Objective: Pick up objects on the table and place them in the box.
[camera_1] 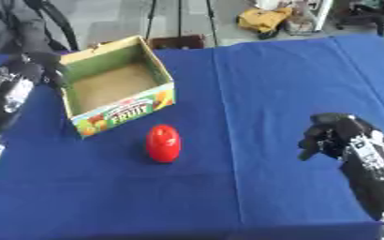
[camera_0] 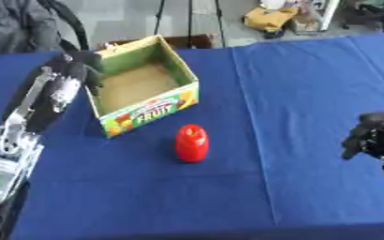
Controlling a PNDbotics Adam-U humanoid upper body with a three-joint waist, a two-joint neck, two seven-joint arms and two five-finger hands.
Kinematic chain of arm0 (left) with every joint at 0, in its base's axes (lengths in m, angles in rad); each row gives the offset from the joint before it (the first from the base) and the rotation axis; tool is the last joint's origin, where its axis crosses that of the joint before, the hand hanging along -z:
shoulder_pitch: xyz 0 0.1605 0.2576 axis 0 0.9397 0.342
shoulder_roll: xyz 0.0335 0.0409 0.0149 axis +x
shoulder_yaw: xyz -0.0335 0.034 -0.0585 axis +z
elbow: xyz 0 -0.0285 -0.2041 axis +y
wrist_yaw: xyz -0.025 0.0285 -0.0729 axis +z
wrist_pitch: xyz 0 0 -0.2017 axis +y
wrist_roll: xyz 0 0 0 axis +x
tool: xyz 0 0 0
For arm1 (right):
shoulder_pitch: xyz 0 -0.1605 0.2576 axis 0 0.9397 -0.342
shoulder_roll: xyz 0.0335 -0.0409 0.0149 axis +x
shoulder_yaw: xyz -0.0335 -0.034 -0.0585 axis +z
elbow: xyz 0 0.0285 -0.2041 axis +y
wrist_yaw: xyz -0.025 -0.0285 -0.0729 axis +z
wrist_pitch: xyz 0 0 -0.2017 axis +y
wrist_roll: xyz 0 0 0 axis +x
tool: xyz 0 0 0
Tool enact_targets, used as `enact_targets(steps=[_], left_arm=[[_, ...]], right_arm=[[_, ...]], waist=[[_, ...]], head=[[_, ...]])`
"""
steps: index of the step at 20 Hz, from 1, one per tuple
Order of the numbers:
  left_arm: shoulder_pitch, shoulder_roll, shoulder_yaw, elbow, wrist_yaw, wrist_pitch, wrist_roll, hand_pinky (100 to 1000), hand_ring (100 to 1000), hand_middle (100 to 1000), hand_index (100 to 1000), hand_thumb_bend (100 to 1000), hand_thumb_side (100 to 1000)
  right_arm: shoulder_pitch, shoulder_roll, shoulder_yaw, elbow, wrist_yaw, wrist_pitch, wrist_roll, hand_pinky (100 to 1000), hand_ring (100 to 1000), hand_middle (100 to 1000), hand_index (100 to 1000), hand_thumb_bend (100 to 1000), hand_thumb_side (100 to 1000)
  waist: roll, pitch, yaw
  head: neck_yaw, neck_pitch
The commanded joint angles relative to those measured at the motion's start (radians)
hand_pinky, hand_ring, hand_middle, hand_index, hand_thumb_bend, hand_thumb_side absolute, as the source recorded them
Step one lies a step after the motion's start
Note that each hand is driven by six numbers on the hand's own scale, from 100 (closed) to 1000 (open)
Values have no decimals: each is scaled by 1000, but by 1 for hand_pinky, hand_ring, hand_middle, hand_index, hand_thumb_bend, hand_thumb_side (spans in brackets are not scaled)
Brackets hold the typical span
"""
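One red thing stands upright on the blue table just in front of the box, empty-handed curled right hand well off to its right, left hand near the box, fingers unclear.

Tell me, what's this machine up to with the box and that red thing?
A two-armed robot is meant to put things from the table into the cardboard box. Right now neither hand holds anything. Its left hand is up at the box's left wall, while its right hand, fingers curled, hangs over the blue tablecloth off to the right. The red object stands on the cloth just in front of the box, untouched, and the box looks empty.
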Motion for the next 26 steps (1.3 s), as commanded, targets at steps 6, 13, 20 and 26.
enact_targets(steps=[6,13,20,26], left_arm=[[-141,96,-96,152,-176,-125,-52,493,584,653,807,100,518],[-261,79,-139,312,-307,-197,-30,497,589,659,811,100,546],[-337,50,-156,433,-415,-257,1,511,602,675,821,193,598],[-428,-5,-217,518,-546,-362,4,530,620,695,825,334,590]], right_arm=[[-25,-35,-27,-21,-29,-48,-5,491,568,559,727,100,615],[-30,-46,-49,-21,-20,-90,-30,514,574,560,725,100,588],[-40,-49,-52,-21,-24,-122,-25,529,575,561,726,100,576],[-92,-55,-30,-21,-70,-144,26,519,576,563,729,100,561]], waist=[[-10,-10,-20],[-20,-12,-39],[-23,-14,-46],[-23,-16,-65]], head=[[13,-7],[18,-10],[20,-10],[29,-5]])
